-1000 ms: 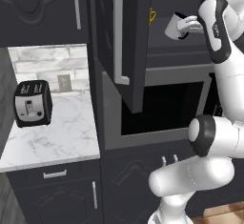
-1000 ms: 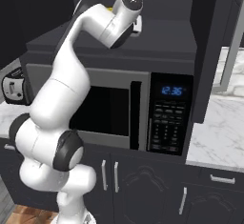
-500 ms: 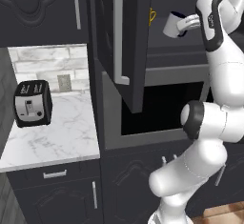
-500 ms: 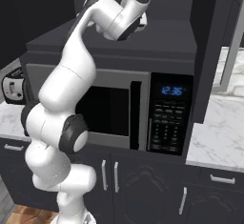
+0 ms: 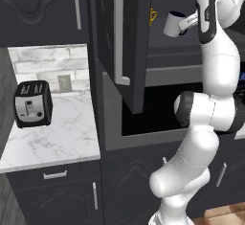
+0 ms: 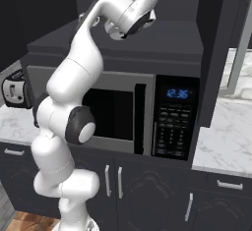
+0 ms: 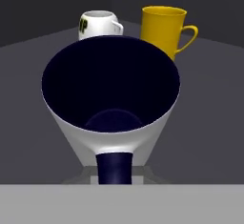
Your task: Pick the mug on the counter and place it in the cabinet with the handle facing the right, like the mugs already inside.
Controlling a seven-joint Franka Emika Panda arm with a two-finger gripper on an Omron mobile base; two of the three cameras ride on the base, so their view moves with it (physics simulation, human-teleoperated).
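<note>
As seen from the hand view, the mug (image 7: 112,108) sits nearest, mouth toward the camera, its dark handle (image 7: 114,168) at the bottom, next to the hand. The tool (image 5: 184,24) is clenched on the mug, holding it raised inside the open cabinet (image 5: 129,42), well above the counter (image 5: 57,133). Behind the mug on the cabinet shelf (image 7: 214,99) stand a white mug (image 7: 97,24) and a yellow mug (image 7: 165,27), the yellow one's handle pointing right. Far left on the counter sits a toaster (image 5: 32,103). Below the cabinet is a microwave (image 6: 147,112).
</note>
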